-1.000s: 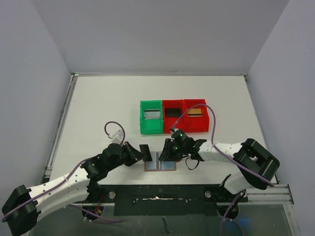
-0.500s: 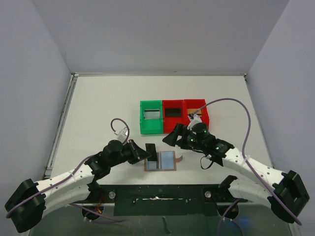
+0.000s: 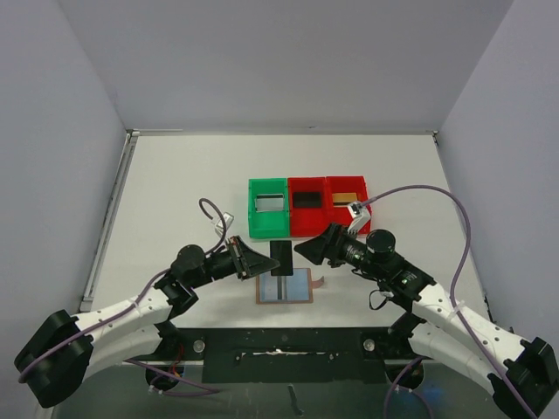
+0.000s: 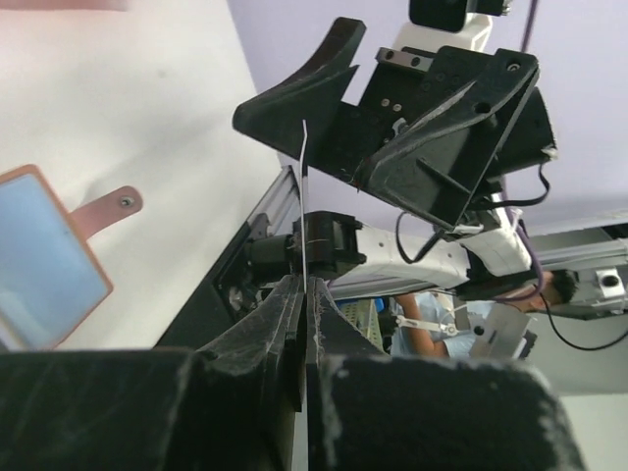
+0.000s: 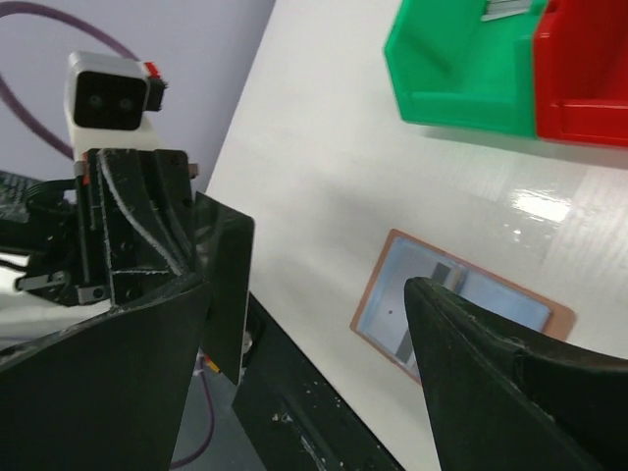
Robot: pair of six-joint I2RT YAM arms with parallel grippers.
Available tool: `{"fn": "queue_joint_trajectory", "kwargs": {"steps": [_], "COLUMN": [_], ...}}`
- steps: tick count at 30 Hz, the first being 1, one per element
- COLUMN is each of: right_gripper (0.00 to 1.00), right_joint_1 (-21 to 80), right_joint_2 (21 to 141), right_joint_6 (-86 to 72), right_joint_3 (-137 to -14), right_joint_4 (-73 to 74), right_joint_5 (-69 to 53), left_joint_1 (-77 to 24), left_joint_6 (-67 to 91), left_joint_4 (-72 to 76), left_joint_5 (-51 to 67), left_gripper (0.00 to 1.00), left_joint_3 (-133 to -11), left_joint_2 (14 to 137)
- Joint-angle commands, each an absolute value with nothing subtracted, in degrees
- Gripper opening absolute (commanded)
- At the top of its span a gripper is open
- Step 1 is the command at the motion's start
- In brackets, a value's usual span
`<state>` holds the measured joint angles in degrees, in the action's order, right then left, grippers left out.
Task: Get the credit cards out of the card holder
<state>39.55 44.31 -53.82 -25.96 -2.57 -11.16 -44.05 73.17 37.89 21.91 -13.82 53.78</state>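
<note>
Three bins behind card holder, black card gripped

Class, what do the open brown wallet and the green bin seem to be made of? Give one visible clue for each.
Flat brown bifold wallet: probably leather or an imitation, judging by the matte brown edging and strap tab; the blue-grey lining looks smooth, possibly synthetic.
Green open-topped bin: rigid moulded plastic, judging by the uniform colour and straight walls with a faint sheen.
</note>
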Motion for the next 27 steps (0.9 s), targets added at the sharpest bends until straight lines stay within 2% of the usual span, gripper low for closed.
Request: {"fn": "queue_joint_trajectory", "kwargs": {"steps": [1, 5, 13, 16, 23, 27], "right_gripper": [0.80, 0.73, 0.43, 0.36, 0.22, 0.22], "right_joint_1": [39.5, 39.5, 39.5, 39.5, 39.4, 39.4], "right_joint_2": [45.4, 47.0, 50.1, 51.6, 52.7, 53.0], "right_joint_6": [-55.2, -57.6, -59.3, -60.0, -60.8, -61.4], "right_joint_3": [-25.3, -24.4, -24.3, -25.1, -25.1, -24.7], "right_joint_4": [-15.4, -20.6, -26.6, -28.0, -29.7, -31.3], "right_joint_5": [-20.5, -24.0, -27.6, -29.0, -31.7, -33.8], "left_joint_1": [-43.8, -43.8, -43.9, -43.9, -43.9, -43.9], "left_joint_6": [75.0, 75.8, 75.6, 75.5, 75.4, 75.6], "left_joint_4": [50.0, 51.8, 52.5, 52.9, 53.9, 54.9], "left_joint_5": [25.6, 25.1, 25.5, 25.7, 25.8, 25.8], "left_gripper": [0.00, 0.00, 0.00, 0.00, 0.00, 0.00], "left_joint_3": [-13.8, -13.7, -13.9, -14.1, -14.7, -14.9], "left_joint_2": [54.8, 54.8, 54.7, 55.3, 56.8, 57.7]}}
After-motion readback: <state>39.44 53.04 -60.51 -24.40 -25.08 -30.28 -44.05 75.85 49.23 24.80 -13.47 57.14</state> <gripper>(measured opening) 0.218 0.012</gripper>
